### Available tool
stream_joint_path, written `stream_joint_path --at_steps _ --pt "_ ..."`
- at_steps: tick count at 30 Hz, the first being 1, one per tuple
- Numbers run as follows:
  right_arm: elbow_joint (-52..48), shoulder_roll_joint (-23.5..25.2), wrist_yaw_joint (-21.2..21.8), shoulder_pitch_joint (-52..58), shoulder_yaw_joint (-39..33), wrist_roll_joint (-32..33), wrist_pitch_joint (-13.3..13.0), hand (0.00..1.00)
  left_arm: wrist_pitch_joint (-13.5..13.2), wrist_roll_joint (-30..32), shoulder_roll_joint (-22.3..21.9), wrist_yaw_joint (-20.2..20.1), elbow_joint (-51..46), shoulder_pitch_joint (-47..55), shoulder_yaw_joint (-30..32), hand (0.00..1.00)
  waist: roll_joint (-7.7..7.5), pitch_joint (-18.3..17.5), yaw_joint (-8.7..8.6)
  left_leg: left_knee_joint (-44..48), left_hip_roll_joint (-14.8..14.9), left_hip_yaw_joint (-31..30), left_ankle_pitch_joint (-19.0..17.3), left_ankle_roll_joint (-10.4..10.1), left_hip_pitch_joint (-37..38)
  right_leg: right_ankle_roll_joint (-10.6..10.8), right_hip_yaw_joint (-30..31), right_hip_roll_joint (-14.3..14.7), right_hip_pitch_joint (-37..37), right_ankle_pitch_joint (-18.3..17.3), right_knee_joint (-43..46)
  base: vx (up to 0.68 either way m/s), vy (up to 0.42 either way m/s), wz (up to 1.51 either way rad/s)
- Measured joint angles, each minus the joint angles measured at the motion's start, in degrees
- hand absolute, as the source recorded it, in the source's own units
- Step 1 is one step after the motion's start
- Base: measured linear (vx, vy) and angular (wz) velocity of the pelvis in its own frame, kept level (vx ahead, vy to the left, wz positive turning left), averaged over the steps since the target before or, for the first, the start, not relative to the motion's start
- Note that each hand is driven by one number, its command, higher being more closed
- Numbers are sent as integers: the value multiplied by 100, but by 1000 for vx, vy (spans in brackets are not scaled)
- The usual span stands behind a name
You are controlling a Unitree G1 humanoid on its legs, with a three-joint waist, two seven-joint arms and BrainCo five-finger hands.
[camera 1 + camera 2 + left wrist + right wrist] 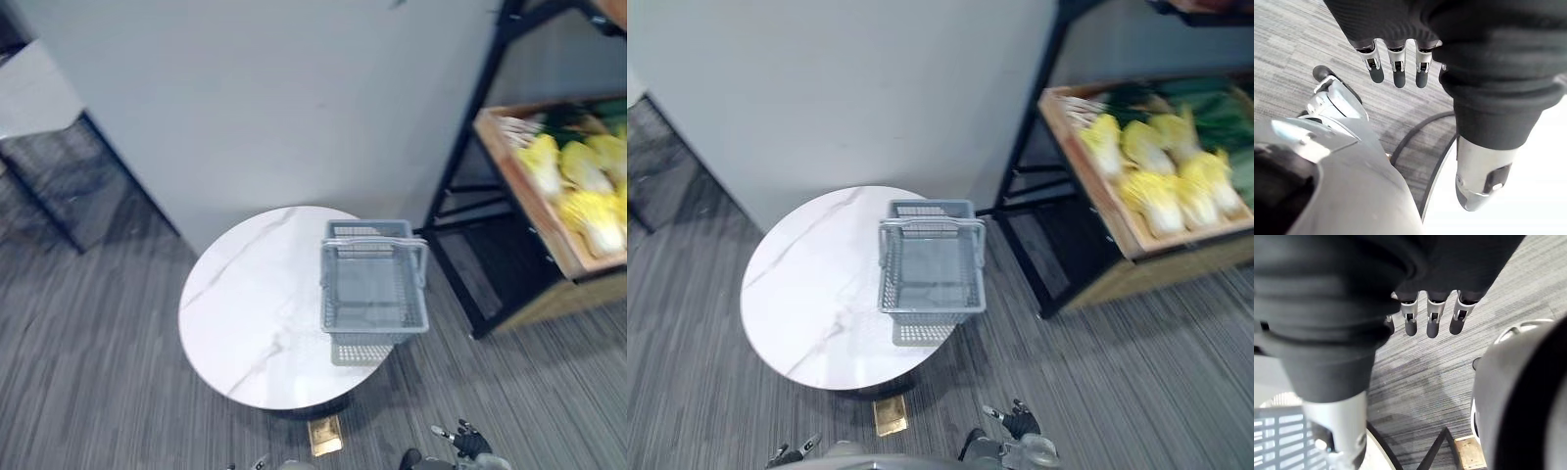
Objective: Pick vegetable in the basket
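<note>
Seemingly the opening step: nothing picked yet, no reach begun. To the right, a black shelf rack (468, 147) carrying a wooden crate (1087, 176). In front, near the rack but apart from it, a round white marble desk (245, 313). On the desk's right side, seemingly reaching a little past its edge, a grey plastic shopping basket (372, 289), upright, handles lying across its far part, empty. Inside the crate, the vegetables: napa cabbages (1161, 201) side by side, pale yellow crinkled leaves on white ribs, with darker green leafy ones (1215, 108) behind, too blurred to name. Probably light but bulky, so likely best clasped round the firm body, not by loose outer leaves. Low by the robot's sides, left hand (1396, 71) and right hand (1432, 318), both hanging with fingers straight and relaxed, holding nothing, well apart from crate and basket. Next, judging by the layout: reach the right hand to the basket on the desk and close round its handle.
</note>
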Motion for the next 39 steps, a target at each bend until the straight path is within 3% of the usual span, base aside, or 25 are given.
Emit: stream_joint_path --at_steps 1,2,3,5,6,8,10,13,15,19,22,26,33,39 --pt "-2 -23 -32 -15 0 42 -2 0 -3 -18 31 11 -9 1 -89 0 -12 3 0 38 19 339 -321 -51 -129 0 -123 -60 150 0 -71 142 22 145" --pt "-7 -35 -75 -65 -2 78 -9 0 -2 -12 97 28 -39 0 -230 0 -53 23 -30 -59 -33 873 -721 46 -360 5 -284 -186 285 3 -125 125 66 117" --pt "-7 -29 -96 -108 -5 106 -9 0 0 4 123 51 -65 -2 -293 0 -75 36 -32 -256 -107 1138 -798 92 -452 12 -384 -250 315 7 -122 82 158 123" --pt "-32 -59 -146 -237 -23 229 -30 0 -2 133 135 165 -106 10 -523 0 -16 33 -10 -1495 -355 1936 -123 725 -485 125 -680 -308 348 63 -152 56 204 85" --pt "-53 2 -166 -279 -6 234 -37 0 17 246 169 173 -78 7 -535 0 -30 -5 -7 -1683 -426 1943 -96 749 -434 141 -671 -305 355 62 -202 50 182 39" --pt "-208 300 -161 -403 55 211 -63 0 17 501 420 189 -12 104 -626 0 -370 20 19 -2125 -686 2030 103 841 -305 224 -473 -436 317 185 -474 70 157 2" --pt "-242 361 -171 -427 55 173 -61 0 25 557 506 184 83 148 -728 0 -436 -4 25 -2346 -760 2157 170 861 -132 300 -258 -471 334 274 -556 38 100 -30" --pt "-385 225 -202 -516 228 -96 -58 0 11 801 536 180 113 146 -975 0 -394 -22 -17 -2698 -864 2340 306 875 79 414 1 -492 272 363 -671 3 45 -40" --pt "-731 -48 -234 -551 585 -465 -40 0 4 932 557 179 114 107 -1112 0 -269 -40 -86 -3123 -885 2446 573 878 79 502 87 -465 46 420 -719 -23 -19 -28" --pt "-1823 -610 -297 -858 1299 -1244 -34 0 -30 949 615 186 109 63 -1239 0 -257 -6 -121 -3145 -845 2563 646 923 -5 471 349 -408 -185 554 -708 -42 -4 -24" --pt "-2507 -901 -408 -1319 1388 -1792 -21 0 -70 946 657 190 26 44 -1289 0 -343 73 -99 -3178 -851 2658 679 970 -132 423 503 -406 -395 741 -735 -96 38 -22" --pt "-3747 -1092 -651 -1828 1562 -2507 -11 0 -66 931 793 194 -72 6 -1277 0 -580 208 -31 -3181 -890 2658 695 943 -295 411 628 -415 -565 793 -845 -109 29 -10" --pt "-4330 -1712 -810 -2806 2007 -3258 -36 0 -66 873 637 303 -302 1 -1092 0 -546 383 131 -3179 -886 2425 789 954 -482 386 639 -333 -679 774 -973 -14 -5 0" --pt "-4221 -1806 -848 -3724 2416 -3365 -8 0 -63 871 592 341 -408 -3 -931 0 -618 509 192 -3141 -901 2272 886 1038 -562 410 534 -315 -649 829 -1024 85 -6 11"
